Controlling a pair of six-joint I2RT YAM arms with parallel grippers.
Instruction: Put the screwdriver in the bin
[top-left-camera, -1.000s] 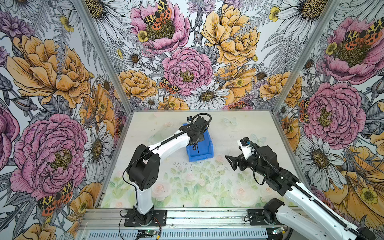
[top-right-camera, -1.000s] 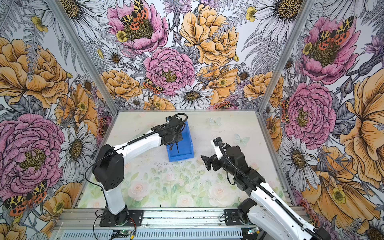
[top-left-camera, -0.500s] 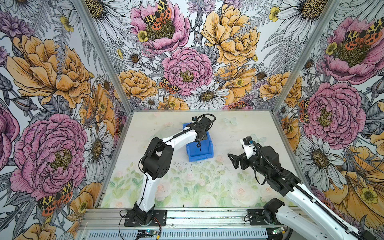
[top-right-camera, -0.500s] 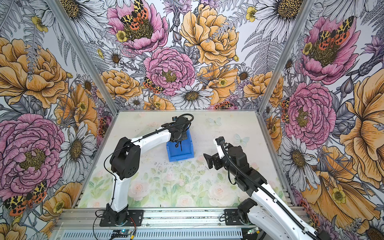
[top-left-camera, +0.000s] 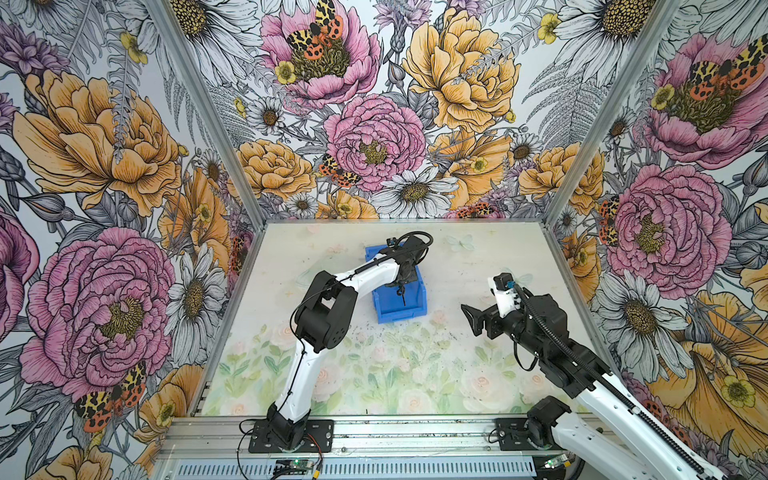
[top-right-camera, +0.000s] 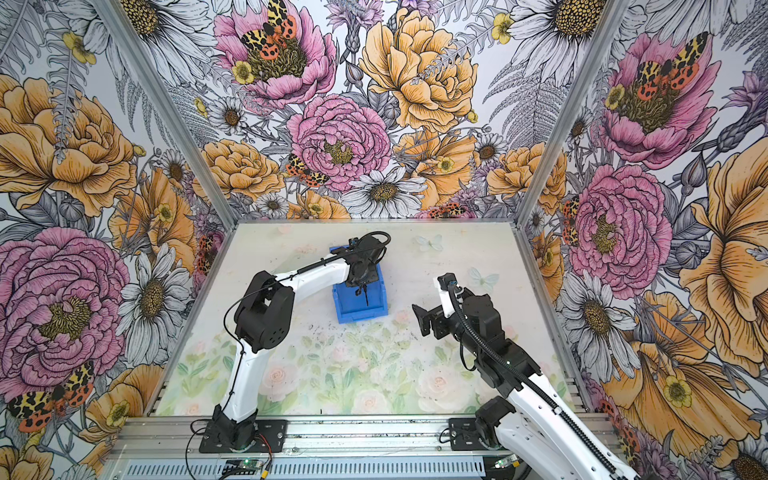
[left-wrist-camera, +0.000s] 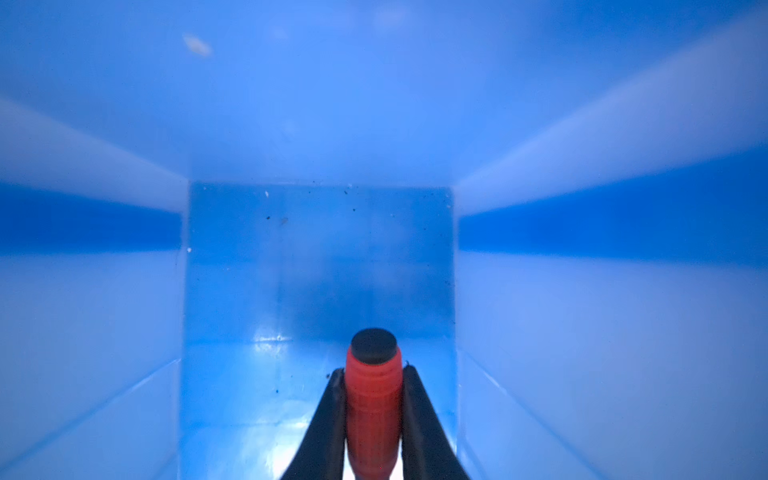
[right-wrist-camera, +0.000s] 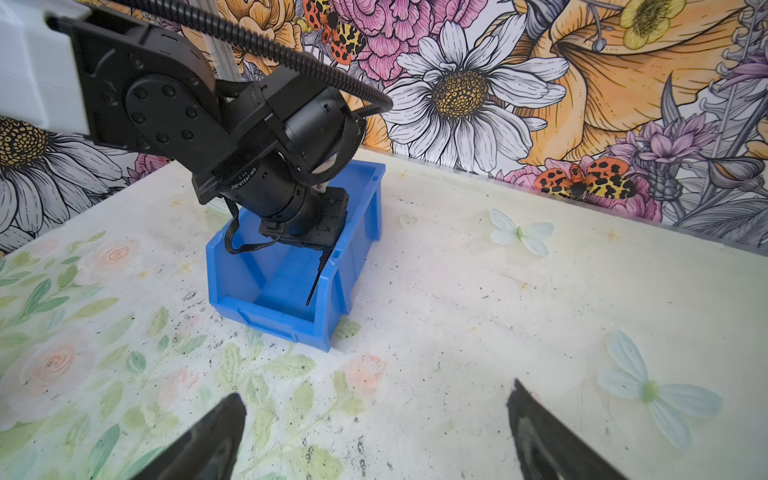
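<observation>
Red handle pinched between the left gripper's (left-wrist-camera: 372, 371) narrow jaws, the screwdriver (left-wrist-camera: 374, 399) hangs shaft-down inside the bin (right-wrist-camera: 357, 232), whose floor lies just below. Part the jaws gently (the tip looks near that floor), then lift straight up between the flanking walls.

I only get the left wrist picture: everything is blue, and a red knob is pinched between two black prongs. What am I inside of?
Observer: A blue bin standing on the flowery table. The left gripper is dipped into it.
Operator: And the red knob?
Observer: It's the handle of a screwdriver. Its thin dark shaft sticks out past the fingers and slants down inside the bin.
Operator: Is the other arm helping?
Observer: No. The right gripper hovers over bare table beside the bin, fingers apart and empty.
</observation>
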